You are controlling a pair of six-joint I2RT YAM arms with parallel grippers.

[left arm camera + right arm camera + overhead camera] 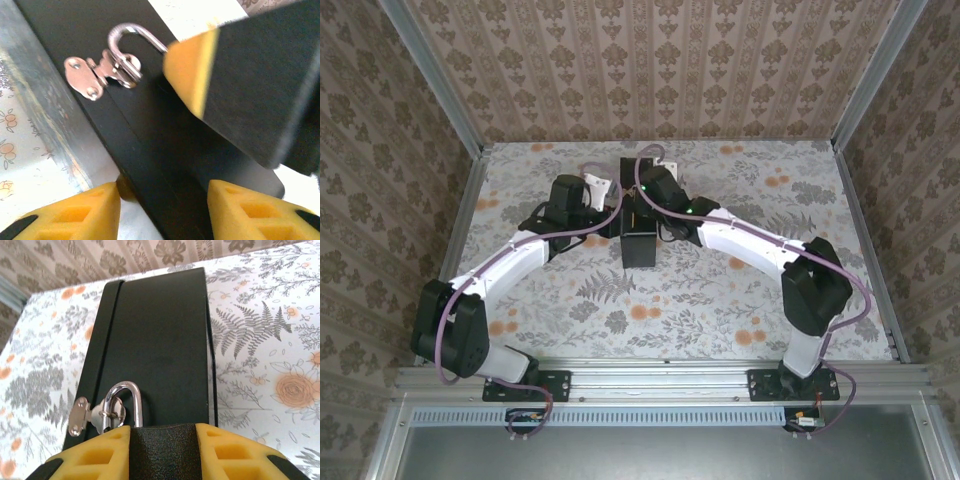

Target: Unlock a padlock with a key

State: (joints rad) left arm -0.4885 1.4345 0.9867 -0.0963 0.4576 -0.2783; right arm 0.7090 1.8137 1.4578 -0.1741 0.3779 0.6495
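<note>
Box (640, 250) count from above: one, black, oblong. Left wrist: left gripper (164, 200) spread astride the box edge, squeeze cannot be told; one shiny metal hasp (85, 80) on the box. Right wrist: right gripper (164, 445) clamped on one padlock (138, 407) at the box's hasp, its curved steel loop pointing along the box's length

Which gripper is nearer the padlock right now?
Right. The right gripper is at the padlock, whose shackle rises just past its fingertips. The left gripper straddles the box, farther along it from the padlock.
</note>
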